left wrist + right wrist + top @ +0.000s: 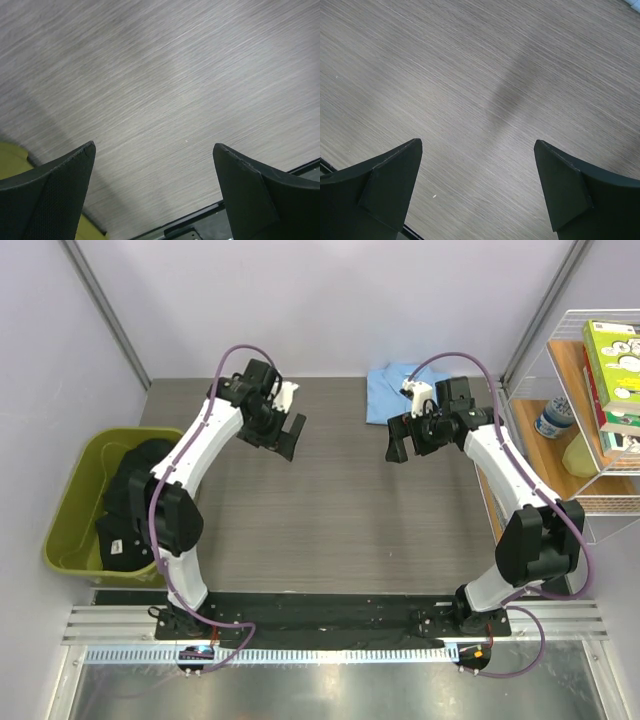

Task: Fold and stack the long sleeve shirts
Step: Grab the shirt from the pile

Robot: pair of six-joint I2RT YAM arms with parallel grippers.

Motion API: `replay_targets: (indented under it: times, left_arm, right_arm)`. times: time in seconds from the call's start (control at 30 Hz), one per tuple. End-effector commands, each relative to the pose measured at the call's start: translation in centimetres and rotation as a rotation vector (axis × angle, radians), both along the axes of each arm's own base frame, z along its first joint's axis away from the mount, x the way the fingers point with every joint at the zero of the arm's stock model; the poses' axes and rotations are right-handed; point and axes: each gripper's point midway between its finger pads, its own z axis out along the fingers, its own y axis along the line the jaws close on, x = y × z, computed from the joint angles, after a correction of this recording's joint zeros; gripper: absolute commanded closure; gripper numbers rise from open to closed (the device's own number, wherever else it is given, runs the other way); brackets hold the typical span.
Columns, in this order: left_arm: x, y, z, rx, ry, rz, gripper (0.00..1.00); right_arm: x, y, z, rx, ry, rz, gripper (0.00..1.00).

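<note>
The left gripper [155, 147] is released, jaws wide apart over the bare table [340, 510], nothing between them. The right gripper [477, 142] is likewise released and holds nothing.

Two shirts are present. The light blue shirt [390, 392] lies folded flat at the table's far edge, partly hidden by the right arm; its long axis cannot be determined. The black shirt [135, 490] sits bunched in the one green bin [72, 515] left of the table. The print on the green box [612, 360] on the shelf is unreadable.
</note>
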Motion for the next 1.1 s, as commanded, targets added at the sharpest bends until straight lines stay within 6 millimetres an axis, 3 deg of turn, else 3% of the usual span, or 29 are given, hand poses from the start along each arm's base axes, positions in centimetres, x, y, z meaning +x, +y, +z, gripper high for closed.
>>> replay_targets:
  times: [0.0, 0.2, 0.23, 0.3, 0.33, 0.4, 0.43, 0.5, 0.53, 0.57, 0.63, 0.67, 0.77, 0.8, 1.07]
  left_arm:
    - [1.1, -0.2, 6.6, -0.157, -0.159, -0.033, 0.0]
    - [0.2, 4.6, 12.1, -0.198, -0.265, -0.003, 0.0]
    - [0.0, 6.7, 12.6, -0.206, -0.261, 0.042, 0.0]
    - [-0.9, 8.7, 14.0, -0.246, -0.276, 0.055, 0.0]
    - [-1.2, 11.2, 14.4, -0.245, -0.282, 0.109, 0.0]
    - [-3.4, 14.0, 14.9, -0.244, -0.258, 0.148, 0.0]
    - [-4.1, 16.4, 14.7, -0.211, -0.263, 0.17, 0.0]
    - [-6.8, 18.3, 14.5, -0.186, -0.249, 0.203, 0.0]
    - [-7.7, 20.6, 14.1, -0.153, -0.254, 0.24, 0.0]
    - [-9.0, 21.4, 11.8, -0.148, -0.188, 0.268, 0.0]
    - [-11.0, 24.3, 9.9, -0.1, -0.163, 0.331, 0.0]
    - [-11.8, 24.9, 7.7, -0.093, -0.116, 0.331, 0.0]
    - [-12.4, 27.2, 5.1, -0.012, -0.088, 0.344, 0.0]
    - [-12.7, 27.4, 3.4, -0.001, -0.054, 0.34, 0.0]
    - [-10.7, 33.3, -2.5, 0.262, -0.097, 0.283, 0.0]
  right_arm:
    - [1.0, 0.5, 2.1, 0.027, -0.062, 0.02, 0.0]
    - [2.3, 1.4, 2.0, 0.061, -0.045, 0.044, 0.0]
    - [2.5, 1.5, 2.0, 0.065, -0.042, 0.046, 0.0]
    - [2.8, 1.8, 2.2, 0.078, -0.041, 0.049, 0.0]
    - [3.0, 1.9, 1.9, 0.082, -0.029, 0.05, 0.0]
    - [3.0, 2.1, 1.8, 0.091, -0.022, 0.056, 0.0]
    - [3.1, 2.2, 1.5, 0.091, -0.013, 0.057, 0.0]
    - [3.1, 2.3, 1.3, 0.095, -0.008, 0.062, 0.0]
    - [3.1, 2.4, 0.8, 0.098, 0.008, 0.062, 0.0]
    - [3.2, 2.5, 0.5, 0.103, 0.015, 0.062, 0.0]
    - [3.2, 3.0, 0.2, 0.121, 0.036, 0.065, 0.0]
    - [3.3, 3.1, -0.3, 0.124, 0.049, 0.067, 0.0]
    - [3.5, 3.8, -0.9, 0.133, 0.07, 0.082, 0.0]
    - [3.5, 4.0, -0.7, 0.139, 0.067, 0.09, 0.0]
    - [2.9, 4.3, -1.0, 0.116, 0.092, 0.128, 0.0]
